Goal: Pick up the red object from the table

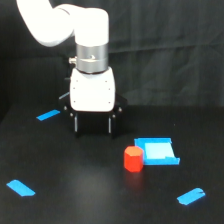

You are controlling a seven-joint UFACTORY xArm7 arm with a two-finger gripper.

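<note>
Right, table (90,200): matte black, broad, filling the lower half of the exterior view; nothing on it looks likely to snag me.
Arm (75,30): mine, white, coming down from the upper left of the exterior view, wrist pointing straight down, tool vertical over the back half of the table.
Pincer (93,131): my black fingers hang low against the dark backdrop; two tips show with a gap between them, so I judge it wide, and it holds nothing.
Blue tray (159,152): light-blue, open, toward the table's right side as this view has it; not my target.
Tape strips: three short bright-blue marks, one near the far left edge (48,115), one near the front left corner (21,188), one near the front right (190,196).
Red object (133,159): there it is, small red-orange hexagonal block, upright, right of centre, just beside the tray's left side, possibly touching, I cannot tell which.
Position versus me: it sits nearer the front edge than my pincer and off to the view's right, well apart from my fingertips.
Handling, my call: stiff and light, solid-looking, smooth sides that might slip a little; not fragile.
Where to grip, my call: across two opposite flat sides at mid-height, fingers lined up so neither tip knocks the tray.
</note>
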